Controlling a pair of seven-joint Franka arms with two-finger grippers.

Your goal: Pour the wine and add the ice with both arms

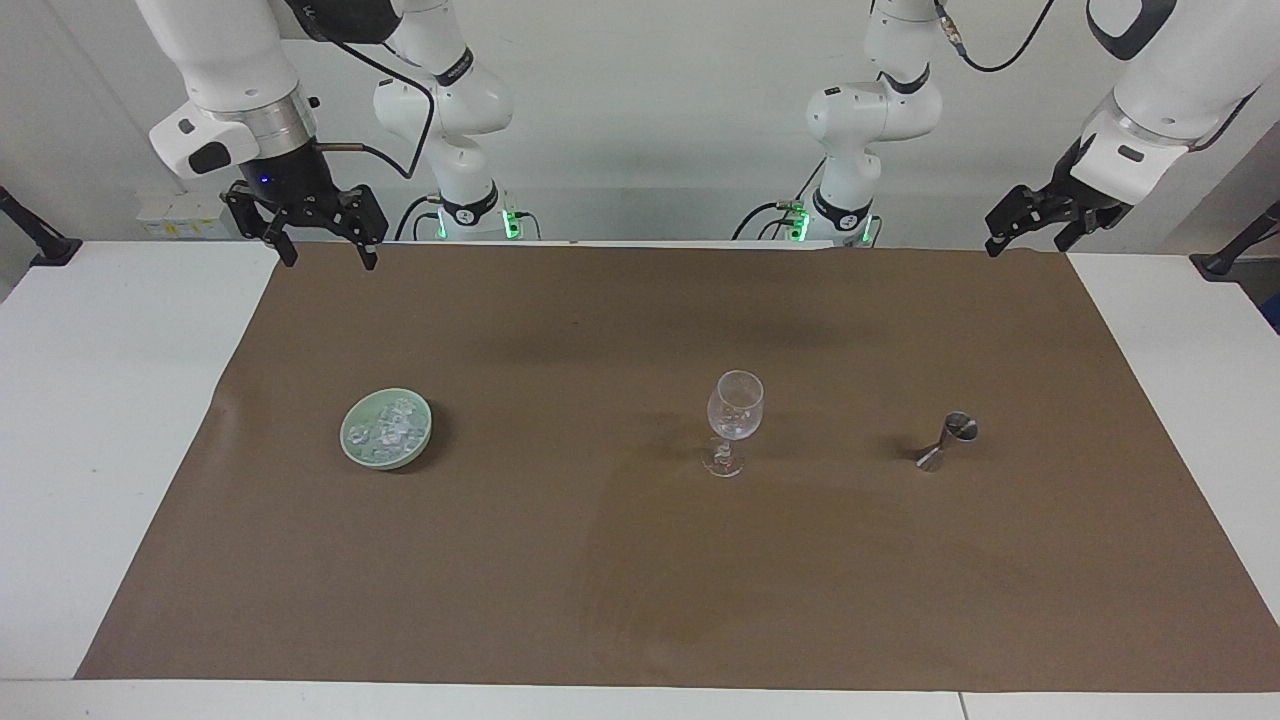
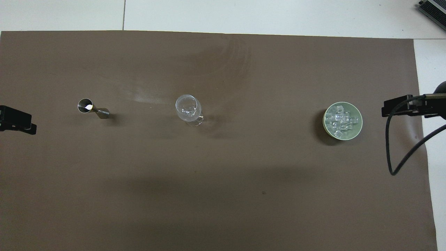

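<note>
Both claws hang with fingers apart and hold nothing: the left claw and the right claw over the mat's edge nearest the robots. Ice sits heaped in the green dish, well apart from the upright glass. Beside the glass stands a metal measure, untouched. Pouring and icing both look undone.
</note>
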